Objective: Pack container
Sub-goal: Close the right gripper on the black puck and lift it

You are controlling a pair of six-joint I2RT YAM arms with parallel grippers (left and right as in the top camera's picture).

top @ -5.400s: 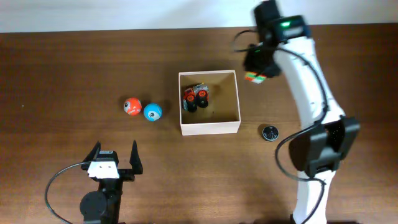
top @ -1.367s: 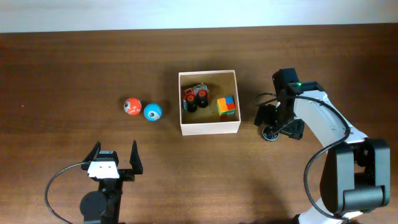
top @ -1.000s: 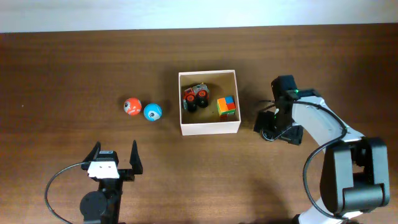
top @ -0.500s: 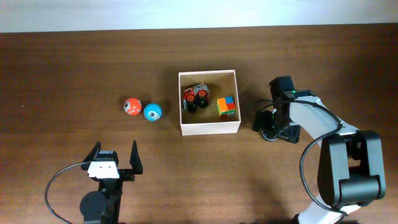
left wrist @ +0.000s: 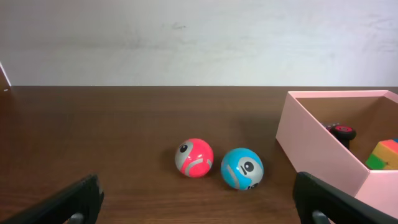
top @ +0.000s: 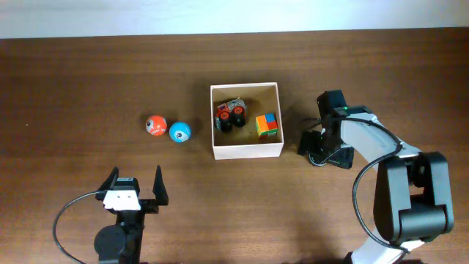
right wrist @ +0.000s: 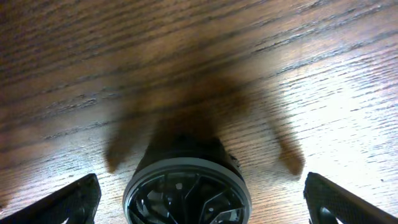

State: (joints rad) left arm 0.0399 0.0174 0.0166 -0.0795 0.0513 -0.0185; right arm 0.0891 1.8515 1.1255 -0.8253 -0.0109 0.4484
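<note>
The container, a square cream-walled box, holds a red toy truck and a multicoloured cube. To its left lie an orange ball and a blue ball. Just right of the box, my right gripper is low over the table and open. A black wheel-shaped disc stands between its fingertips with gaps on both sides. My left gripper rests open near the front edge and faces the red ball, the blue ball and the box wall.
Brown wooden table with a pale wall along the far edge. The right arm's base stands at the front right, and the left arm's cable loops at the front left.
The cube, held above the box's far right corner earlier, now lies inside the box. The right gripper moved toward the front and came down beside the box around the black disc.
</note>
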